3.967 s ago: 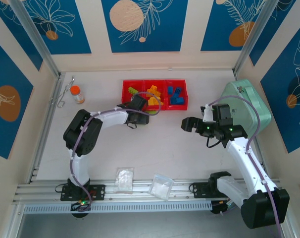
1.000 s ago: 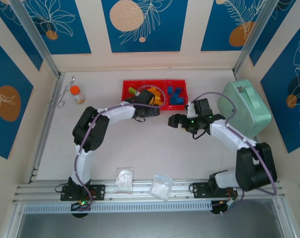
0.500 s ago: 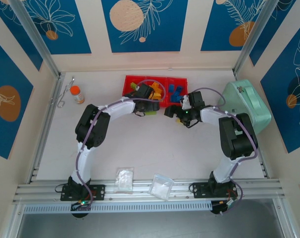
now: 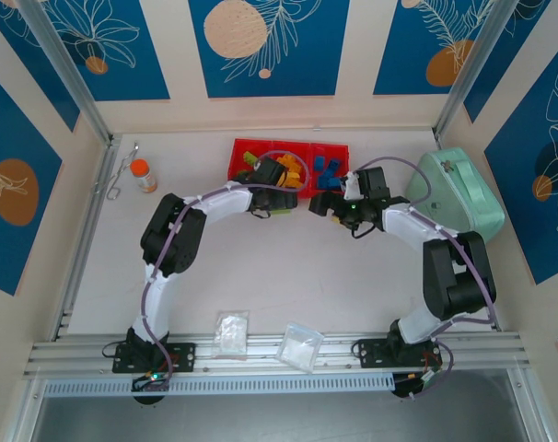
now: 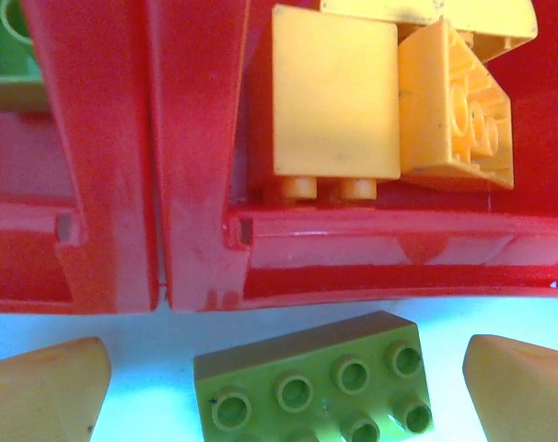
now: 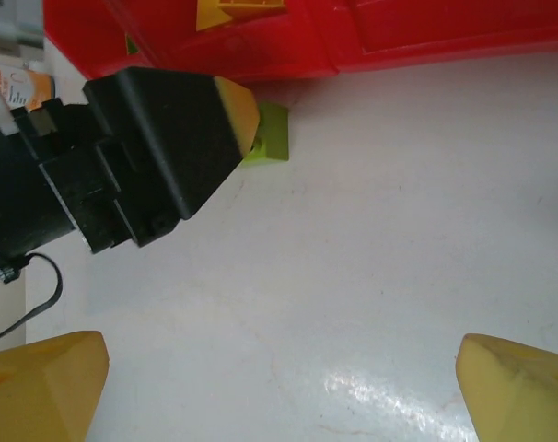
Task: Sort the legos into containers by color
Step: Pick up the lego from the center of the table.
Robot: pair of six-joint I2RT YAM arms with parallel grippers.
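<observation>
Across the white table, by size: mint-green case against the right wall, any lettering too small to read. Toward the far edge, red tray of three joined compartments, with lime green legos in the left one, yellow-orange legos in the middle and blue legos in the right. Just in front of the tray, left gripper, jaws spread wide and holding nothing, astride one lime green brick. Brick studs-up on the table, just beside the middle compartment's front wall, clear of both fingertips. Facing it from the right, right gripper, likewise wide open and empty, over bare table. Near the front rail, two small clear bags. At far left, orange-capped bottle, label too blurred to read.
</observation>
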